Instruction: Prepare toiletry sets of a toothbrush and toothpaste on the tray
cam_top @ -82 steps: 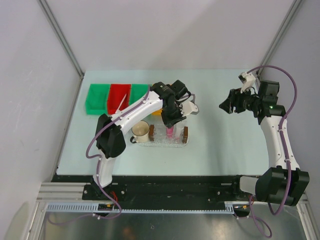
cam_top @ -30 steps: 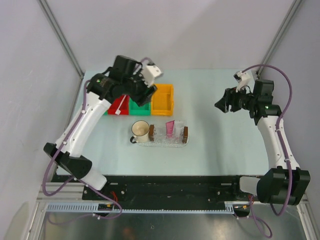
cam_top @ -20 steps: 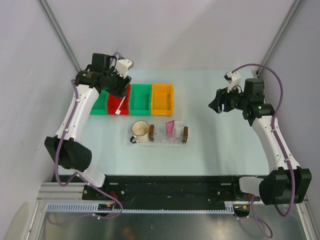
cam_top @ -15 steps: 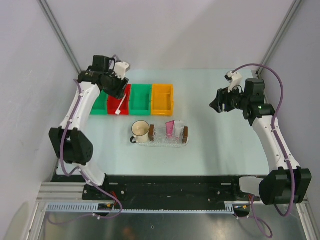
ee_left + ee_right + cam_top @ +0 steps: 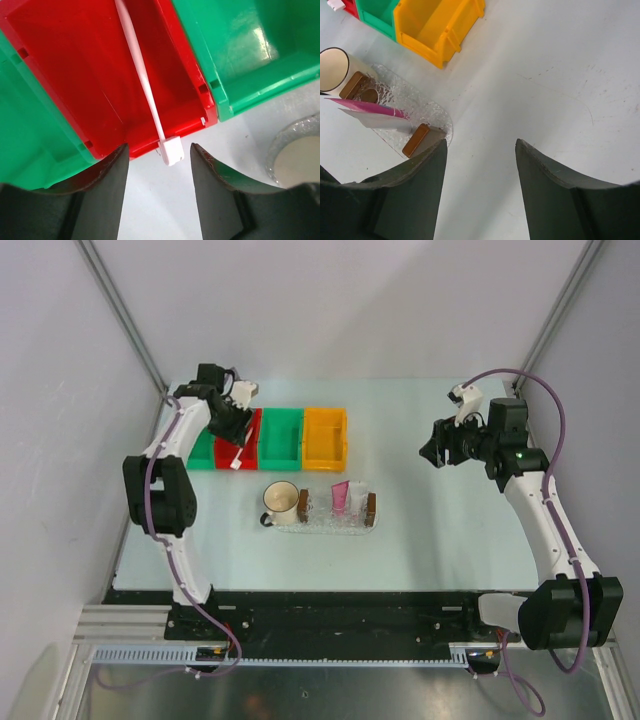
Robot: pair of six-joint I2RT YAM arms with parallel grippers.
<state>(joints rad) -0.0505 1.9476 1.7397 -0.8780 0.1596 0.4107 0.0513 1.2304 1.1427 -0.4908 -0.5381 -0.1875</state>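
reaching far back, the left gripper (image 5: 159,200) hangs over the red bin (image 5: 75,65), jaws spread and empty above the toothbrush (image 5: 141,75) inside. the right gripper (image 5: 480,190) hovers raised, jaws spread; the toothpaste (image 5: 341,497) sits in the tray (image 5: 370,506).

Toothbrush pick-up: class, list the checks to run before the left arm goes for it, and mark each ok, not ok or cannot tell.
1. Left end effector open: ok.
2. Toothbrush lying in red bin, head overhanging its rim, centred in the left wrist view: ok.
3. Toothbrush gripped: not ok.
4. Toothpaste in tray: ok.
5. Room in tray for the toothbrush: cannot tell.
6. Right end effector open, away from tray: ok.
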